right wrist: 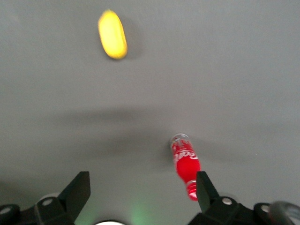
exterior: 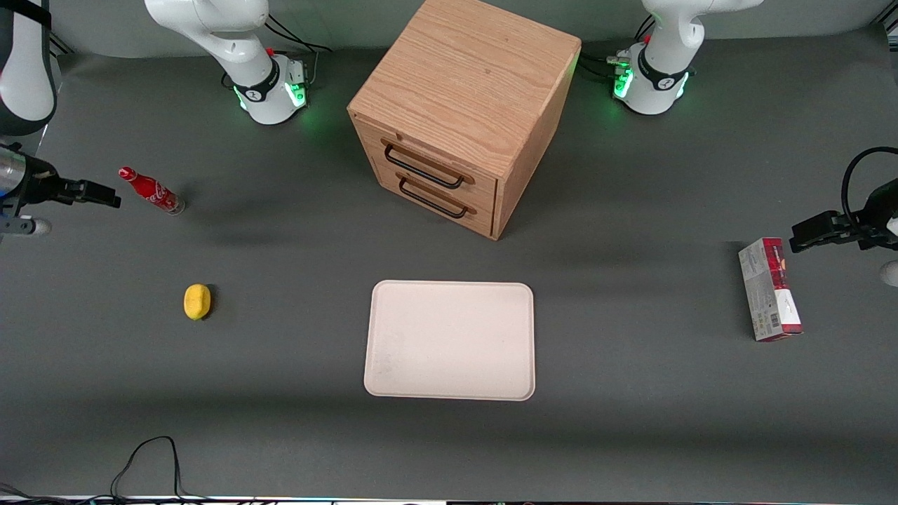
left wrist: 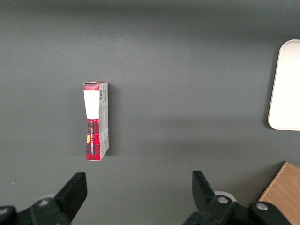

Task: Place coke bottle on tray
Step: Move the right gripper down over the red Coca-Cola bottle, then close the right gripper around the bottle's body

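Note:
The coke bottle (exterior: 150,189) is small, slim and red with white script, and lies on the grey table toward the working arm's end. In the right wrist view the bottle (right wrist: 185,164) shows from above, close to one finger (right wrist: 204,188). My right gripper (exterior: 98,194) hangs above the table beside the bottle, open and empty; in the right wrist view the gripper (right wrist: 143,190) has its jaws wide apart. The tray (exterior: 450,340) is cream-white and flat, nearer the front camera than the cabinet, with nothing on it. Its edge shows in the left wrist view (left wrist: 286,84).
A wooden two-drawer cabinet (exterior: 463,112) stands mid-table. A yellow lemon (exterior: 197,301) lies nearer the front camera than the bottle, also in the right wrist view (right wrist: 112,34). A red-and-white carton (exterior: 769,289) lies toward the parked arm's end.

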### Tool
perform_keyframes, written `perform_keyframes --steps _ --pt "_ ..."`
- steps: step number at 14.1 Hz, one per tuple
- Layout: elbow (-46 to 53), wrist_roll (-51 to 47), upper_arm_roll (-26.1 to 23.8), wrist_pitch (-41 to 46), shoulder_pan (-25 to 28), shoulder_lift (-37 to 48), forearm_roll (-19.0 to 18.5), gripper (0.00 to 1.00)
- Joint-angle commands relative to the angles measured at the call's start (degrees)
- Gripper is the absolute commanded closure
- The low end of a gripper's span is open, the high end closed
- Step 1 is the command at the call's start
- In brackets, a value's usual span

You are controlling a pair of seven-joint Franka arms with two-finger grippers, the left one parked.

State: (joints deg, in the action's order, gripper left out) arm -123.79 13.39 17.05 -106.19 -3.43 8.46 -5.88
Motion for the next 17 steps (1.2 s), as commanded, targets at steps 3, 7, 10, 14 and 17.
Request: perform_keyframes --steps 3,7,10,14,17 --pt "-21.81 7.97 13.42 -17.52 1.15 11.75 -7.28 0.00" --pt "-31.50 7.97 19.06 -32.93 1.41 10.79 -11.78 0.00" --pt "-32.21 8.06 19.24 -33.21 1.41 10.61 -11.87 0.00" --pt "-31.95 7.97 19.24 -33.12 1.32 10.26 -13.98 0.43" --pt "-31.69 7.88 19.24 -32.95 1.15 10.00 -14.07 1.00"
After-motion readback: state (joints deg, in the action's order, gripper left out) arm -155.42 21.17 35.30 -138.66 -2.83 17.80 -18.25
